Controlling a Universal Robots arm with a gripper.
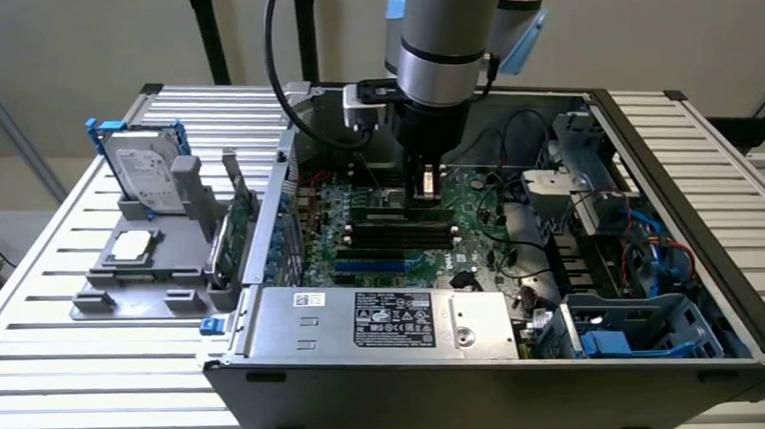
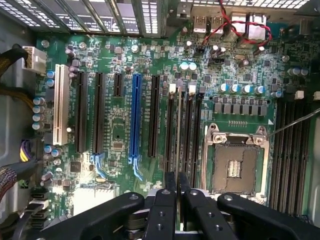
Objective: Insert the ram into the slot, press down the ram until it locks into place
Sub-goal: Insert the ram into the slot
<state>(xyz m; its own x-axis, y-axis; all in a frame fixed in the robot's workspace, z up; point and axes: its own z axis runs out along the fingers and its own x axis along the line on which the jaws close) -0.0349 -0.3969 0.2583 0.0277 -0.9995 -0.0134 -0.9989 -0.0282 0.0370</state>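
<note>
As my arm reaches into the open computer case [image 1: 491, 392], gripper [image 1: 423, 204] [image 2: 177, 181]: fingers drawn almost together, pinching the thin top edge of the ram [image 2: 178, 130].
ram: stands on edge among the black memory slots [image 2: 188, 130], beside the processor socket [image 2: 235, 165]; I cannot tell if it is locked.
power supply [image 1: 374, 320]: black label with white print, too small for me to read.
hard drive [image 1: 145, 170]: outside the case in a grey holder [image 1: 143, 271], label unreadable.

Soft, even light; slatted table [image 1: 57, 378] bright at lower left, case interior [image 1: 551, 113] shaded beneath my arm [image 1: 447, 41]. Wrist view: motherboard [image 2: 120, 125] well lit, capacitor tops [image 2: 235, 88] glinting, my gripper [image 2: 177, 176] dark.
</note>
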